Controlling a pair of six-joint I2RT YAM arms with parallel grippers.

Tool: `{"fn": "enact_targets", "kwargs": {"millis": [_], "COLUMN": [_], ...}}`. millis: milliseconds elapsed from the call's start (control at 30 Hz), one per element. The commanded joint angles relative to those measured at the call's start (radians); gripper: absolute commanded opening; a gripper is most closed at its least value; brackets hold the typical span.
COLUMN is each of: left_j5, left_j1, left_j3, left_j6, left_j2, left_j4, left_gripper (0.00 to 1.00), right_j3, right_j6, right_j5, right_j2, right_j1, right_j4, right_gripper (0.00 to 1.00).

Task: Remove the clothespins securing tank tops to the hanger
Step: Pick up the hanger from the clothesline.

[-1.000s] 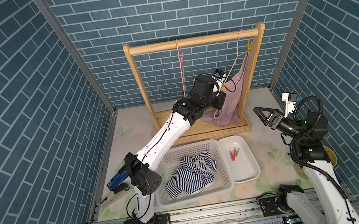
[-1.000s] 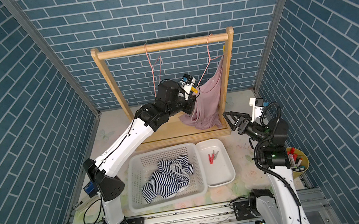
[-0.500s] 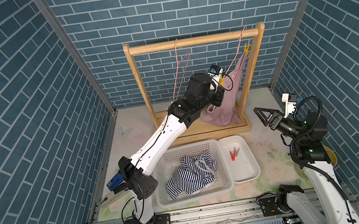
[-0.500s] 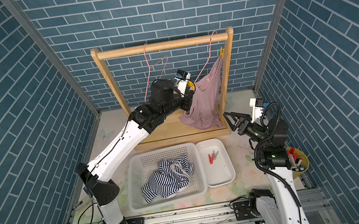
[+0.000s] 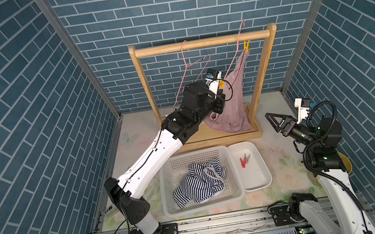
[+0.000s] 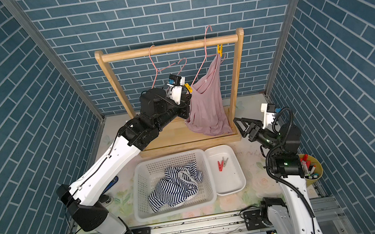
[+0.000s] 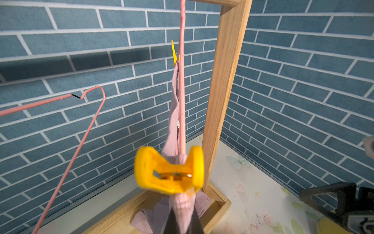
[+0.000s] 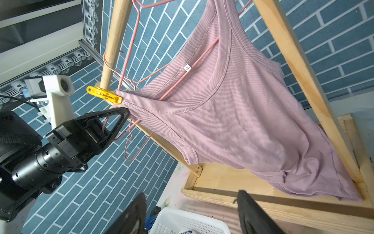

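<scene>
The pink tank top (image 5: 232,105) (image 8: 242,113) hangs askew from a pink wire hanger (image 5: 238,49). One yellow clothespin (image 5: 246,46) (image 7: 174,53) pins its upper strap. Another yellow clothespin (image 7: 170,172) (image 8: 104,95) grips the lower strap. My left gripper (image 7: 182,214) (image 8: 125,112) is shut on the pink fabric just below it. The striped tank top (image 6: 174,185) lies crumpled in the basket. A red clothespin (image 5: 243,162) and a grey one (image 5: 248,157) lie in the tray. My right gripper (image 5: 273,122) (image 8: 190,202) hovers open and empty, right of the rack's base.
The wooden rack (image 5: 200,43) stands at the back, with an empty pink hanger (image 5: 195,63) on its rail beside my left arm. The white basket (image 5: 165,176) and white tray (image 5: 262,164) sit in front. A yellow cup of markers (image 6: 313,174) stands at the right wall.
My left gripper has shifted slightly left while holding the pink top's strap. The empty hanger has swung round to face the camera more. The right arm has not moved.
</scene>
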Motion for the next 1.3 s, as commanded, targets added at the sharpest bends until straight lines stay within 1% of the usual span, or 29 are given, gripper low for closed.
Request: {"fn": "enact_targets", "kwargs": {"millis": [0,100,233,433,533,600,733,800,1000,1267], "left_j5": [0.01,0.002,0.036,0.04,0.036,0.043,0.061,0.073,0.077,0.099], "left_j1": [0.003,0.003,0.003,0.002,0.003,0.0,0.001,0.002,0.002,0.001], "left_j3": [-0.04,-0.119,-0.239,-0.348,-0.391,-0.41,-0.408,-0.407,-0.372,-0.246], "left_j6": [-0.003,-0.004,-0.012,-0.041,-0.047,-0.051,-0.046,-0.052,-0.056,-0.045], "left_j2": [-0.067,-0.126,-0.219,-0.364,-0.433,-0.472,-0.529,-0.556,-0.636,-0.651], "left_j4": [0.038,0.035,0.058,0.036,0.03,0.023,-0.038,-0.055,-0.076,-0.101], "left_gripper": [0.0,0.0,0.0,0.0,0.0,0.0,0.0,0.0,0.0,0.0], "right_j3": [0.013,0.01,0.016,0.03,0.035,0.047,0.099,0.1,0.097,0.064], "right_j6": [-0.024,-0.031,-0.05,-0.054,-0.052,-0.056,-0.123,-0.133,-0.13,-0.131], "right_j5": [0.01,0.008,0.012,-0.002,-0.003,0.012,0.061,0.086,0.113,0.136], "right_j2": [-0.02,-0.032,-0.035,-0.036,-0.044,-0.044,-0.015,-0.019,-0.013,-0.024], "right_j1": [-0.003,-0.003,-0.003,0.007,0.034,0.081,0.192,0.22,0.26,0.287], "right_j4": [-0.018,-0.022,-0.038,-0.026,-0.004,0.002,-0.08,-0.08,-0.07,-0.061], "right_gripper": [0.71,0.71,0.71,0.72,0.72,0.72,0.72,0.72,0.72,0.72]}}
